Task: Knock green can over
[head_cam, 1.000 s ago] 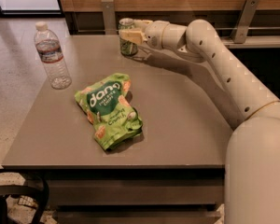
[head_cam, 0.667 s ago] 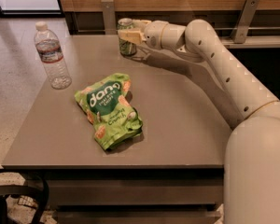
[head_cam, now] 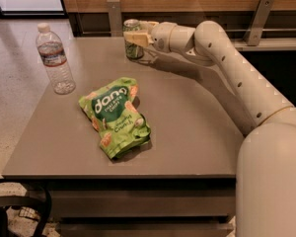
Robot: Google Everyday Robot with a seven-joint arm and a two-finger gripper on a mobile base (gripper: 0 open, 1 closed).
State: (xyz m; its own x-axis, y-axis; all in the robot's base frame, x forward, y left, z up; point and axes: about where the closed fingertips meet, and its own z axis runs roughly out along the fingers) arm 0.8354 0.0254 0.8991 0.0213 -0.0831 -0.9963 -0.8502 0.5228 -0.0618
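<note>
Camera view, single view available.

The green can is observed upright at the far edge of the counter, near its back middle; the silver top rim is level, so no tipping is judged to have begun.

The tool is located at the can's upper half, reached across from the right on the extended arm. A pale part of the tool is seen laid across the can's front face, touching it. Whether the tool is clamped on the can cannot be told. The high placement is judged deliberate.

A water bottle is noted upright at the left side, well apart from the can. A flat snack bag is noted mid-counter, nearer the front. Neither is judged to obstruct a lift.

Step in hand, as judged: contact made, can not yet lifted; whether it is gripped cannot be told.
</note>
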